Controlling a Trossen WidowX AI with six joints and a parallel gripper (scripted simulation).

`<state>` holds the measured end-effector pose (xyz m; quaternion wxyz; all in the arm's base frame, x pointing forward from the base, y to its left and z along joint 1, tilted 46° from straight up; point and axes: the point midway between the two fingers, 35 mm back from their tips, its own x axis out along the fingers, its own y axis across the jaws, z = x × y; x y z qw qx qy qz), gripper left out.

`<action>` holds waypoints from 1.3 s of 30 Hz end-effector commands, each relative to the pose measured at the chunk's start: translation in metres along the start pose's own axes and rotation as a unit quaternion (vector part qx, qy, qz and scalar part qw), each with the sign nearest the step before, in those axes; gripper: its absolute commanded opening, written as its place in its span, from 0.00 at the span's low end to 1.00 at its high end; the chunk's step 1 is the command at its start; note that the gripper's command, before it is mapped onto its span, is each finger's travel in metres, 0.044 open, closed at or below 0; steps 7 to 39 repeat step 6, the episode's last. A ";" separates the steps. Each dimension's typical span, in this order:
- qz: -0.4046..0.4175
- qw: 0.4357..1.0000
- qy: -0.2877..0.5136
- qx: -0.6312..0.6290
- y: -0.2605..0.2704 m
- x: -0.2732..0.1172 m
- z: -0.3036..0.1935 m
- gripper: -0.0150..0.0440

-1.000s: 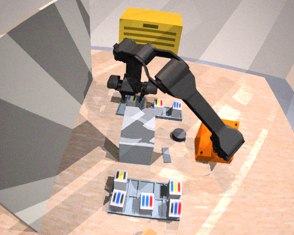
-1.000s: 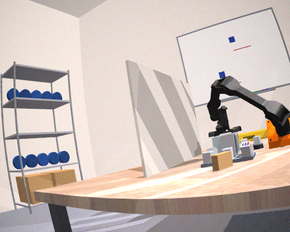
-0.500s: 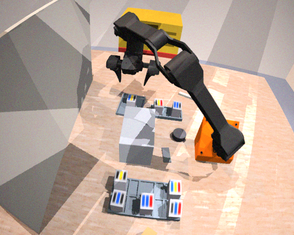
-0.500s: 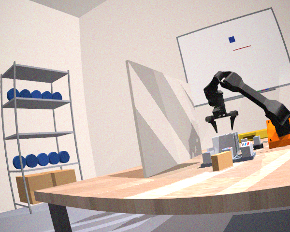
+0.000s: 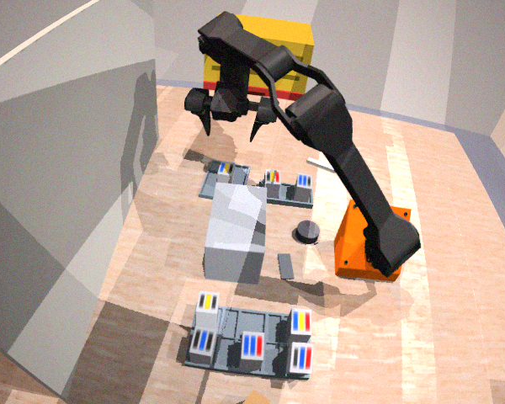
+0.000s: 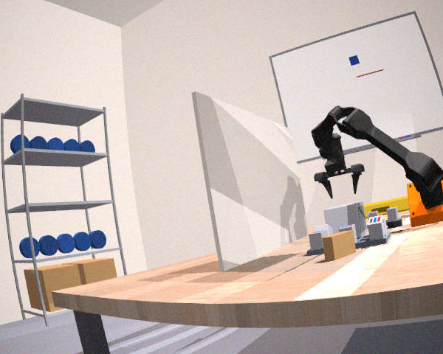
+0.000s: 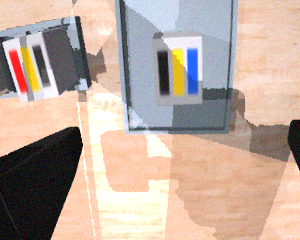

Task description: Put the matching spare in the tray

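My gripper is wide open and empty, above and a little behind the tray. The grey tray holds one upright spare, with black, yellow and blue bars in the wrist view. The spare stands clear of both fingers. Beside the tray, a small rack holds a spare with red, yellow and black bars and another with blue bars. The front rack holds several more spares. The mounted unit's printed back cannot be made out.
A large light grey box stands in front of the tray. A tall grey panel stands at the left. A dark round puck, a flat grey strip and a brown block also lie on the table.
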<state>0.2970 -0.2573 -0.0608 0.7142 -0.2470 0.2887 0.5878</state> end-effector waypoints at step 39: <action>-0.001 1.000 0.000 0.001 0.001 0.000 -0.001 1.00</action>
